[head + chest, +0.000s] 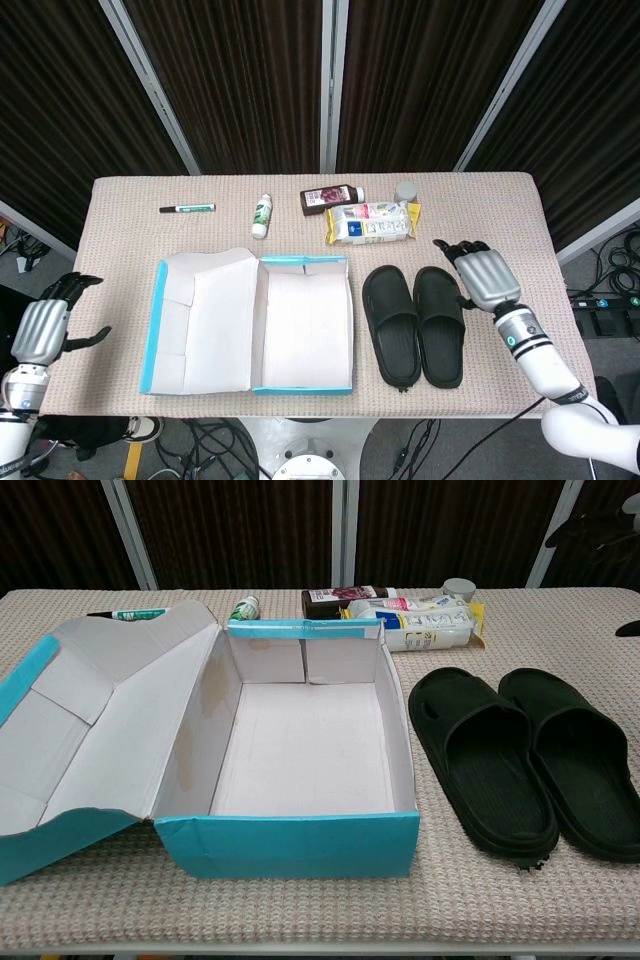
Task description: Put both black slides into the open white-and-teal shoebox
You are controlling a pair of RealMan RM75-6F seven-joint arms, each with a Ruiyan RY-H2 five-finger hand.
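Two black slides lie side by side on the table, the left slide [392, 322] [484, 757] and the right slide [439, 322] [578, 758], just right of the open white-and-teal shoebox [300, 322] [300, 745]. The box is empty, its lid [195, 320] [95, 720] folded out to the left. My right hand [483, 275] hovers open just right of the right slide, fingers spread, touching nothing; only dark fingertips [600, 525] show at the chest view's top right. My left hand [45, 325] hangs open off the table's left edge.
Along the far side lie a green marker [187, 208], a small white bottle [262, 214], a dark bottle [331, 198], a white-and-yellow packet [372, 222] and a grey cap [405, 191]. The table's right edge is near my right arm.
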